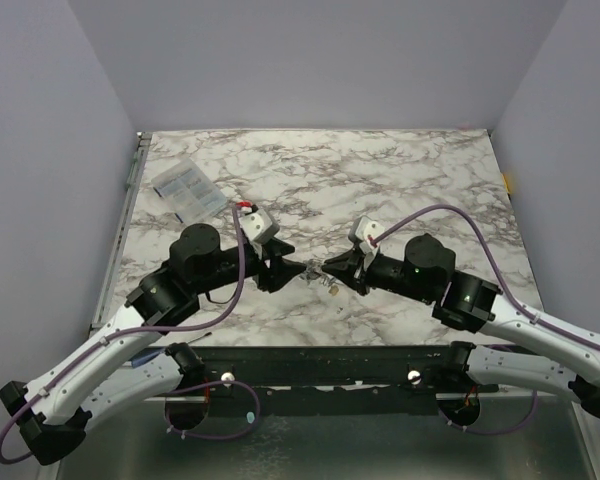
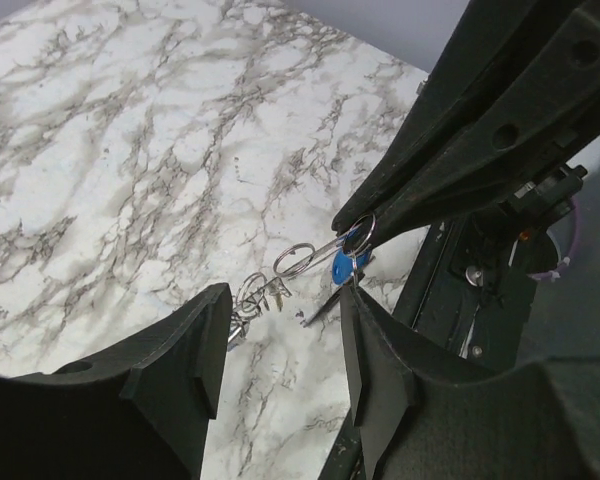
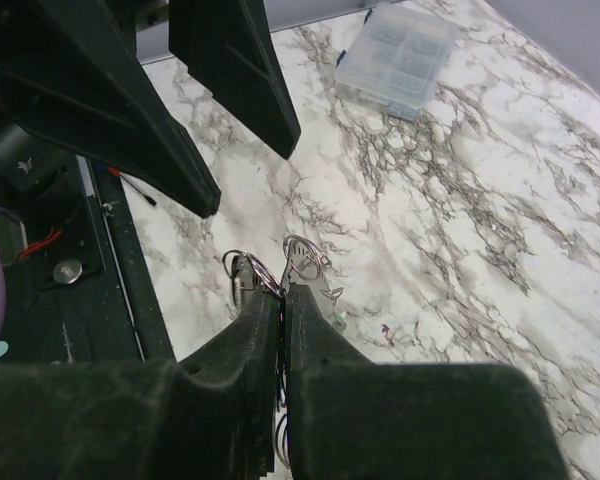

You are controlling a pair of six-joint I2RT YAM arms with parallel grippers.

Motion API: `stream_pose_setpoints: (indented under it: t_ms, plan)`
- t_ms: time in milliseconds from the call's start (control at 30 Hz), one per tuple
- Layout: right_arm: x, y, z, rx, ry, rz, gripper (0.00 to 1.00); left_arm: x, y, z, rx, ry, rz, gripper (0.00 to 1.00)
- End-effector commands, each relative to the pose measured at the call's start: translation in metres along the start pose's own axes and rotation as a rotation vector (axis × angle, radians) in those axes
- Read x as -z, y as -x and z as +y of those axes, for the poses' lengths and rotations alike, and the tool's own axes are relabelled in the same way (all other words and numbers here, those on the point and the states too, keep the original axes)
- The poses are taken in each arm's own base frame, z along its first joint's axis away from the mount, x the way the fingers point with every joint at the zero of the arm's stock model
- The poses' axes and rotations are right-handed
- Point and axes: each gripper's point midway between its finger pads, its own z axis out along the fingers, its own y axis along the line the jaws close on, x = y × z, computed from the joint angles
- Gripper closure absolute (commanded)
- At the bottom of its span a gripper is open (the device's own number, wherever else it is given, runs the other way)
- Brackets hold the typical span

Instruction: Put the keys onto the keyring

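My right gripper (image 3: 283, 296) is shut on a metal keyring (image 2: 362, 232), which pokes out past its fingertips. A blue key (image 2: 344, 263) hangs from that ring just under the tips. More wire rings (image 2: 294, 260) and a small bunch of metal bits (image 2: 255, 298) trail from it toward the marble. A tiny green key (image 3: 338, 320) shows beside the right fingers. My left gripper (image 2: 285, 300) is open, its two fingers either side of the dangling bunch and touching nothing. In the top view the left gripper (image 1: 298, 270) and right gripper (image 1: 327, 266) meet tip to tip near the table's front.
A clear plastic compartment box (image 1: 187, 190) lies at the back left of the marble table (image 1: 400, 180). The black arm-mount rail (image 1: 320, 365) runs along the near edge, right below both grippers. Grey walls enclose the table.
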Motion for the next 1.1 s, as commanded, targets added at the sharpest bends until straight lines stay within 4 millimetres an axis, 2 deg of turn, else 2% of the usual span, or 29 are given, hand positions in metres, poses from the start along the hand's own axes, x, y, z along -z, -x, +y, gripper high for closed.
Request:
stream_pose_setpoints:
  t_ms: [0, 233, 533, 700, 800, 867, 933, 1067]
  plan:
    - [0.006, 0.02, 0.013, -0.019, 0.061, -0.076, 0.99, 0.017, 0.018, -0.01, -0.08, -0.034, -0.035, 0.47]
    - [0.014, 0.037, 0.026, -0.058, 0.132, -0.125, 0.99, 0.023, 0.025, -0.028, -0.134, -0.134, -0.065, 0.47]
    - [0.013, 0.056, 0.029, -0.14, 0.141, -0.137, 0.99, 0.027, 0.047, -0.054, -0.19, -0.278, -0.146, 0.42]
    - [0.016, 0.065, 0.026, -0.166, 0.125, -0.15, 0.99, 0.026, 0.047, -0.059, -0.134, -0.304, -0.152, 0.43]
    - [0.016, 0.066, 0.025, -0.171, 0.119, -0.146, 0.99, 0.023, 0.047, -0.056, -0.09, -0.284, -0.167, 0.5]
    - [0.016, 0.067, 0.025, -0.172, 0.119, -0.145, 0.99, 0.019, 0.046, -0.051, -0.06, -0.259, -0.171, 0.61]
    - [0.016, 0.068, 0.025, -0.175, 0.117, -0.147, 0.99, 0.017, 0.045, -0.05, -0.042, -0.255, -0.173, 0.67]
    - [0.017, 0.071, 0.025, -0.18, 0.119, -0.155, 0.99, 0.015, 0.048, -0.051, -0.009, -0.259, -0.188, 0.74]
